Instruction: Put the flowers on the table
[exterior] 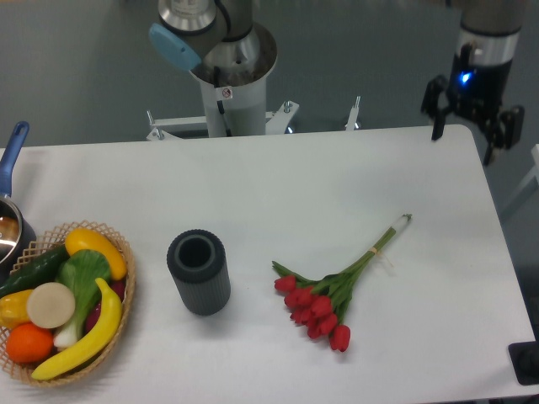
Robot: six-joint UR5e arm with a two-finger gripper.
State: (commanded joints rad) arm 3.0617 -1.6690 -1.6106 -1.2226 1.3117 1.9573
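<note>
The flowers, a bunch of red tulips with green leaves and long green stems, lie flat on the white table, right of centre. Their red heads point to the lower left and the stem ends to the upper right. My gripper hangs high at the far right corner of the table, well away from the flowers. It is open and nothing is between its fingers.
A dark grey ribbed cylinder vase stands upright left of the flowers. A wicker basket of fruit and vegetables sits at the left front. A pot with a blue handle is at the left edge. The robot base rises behind the table.
</note>
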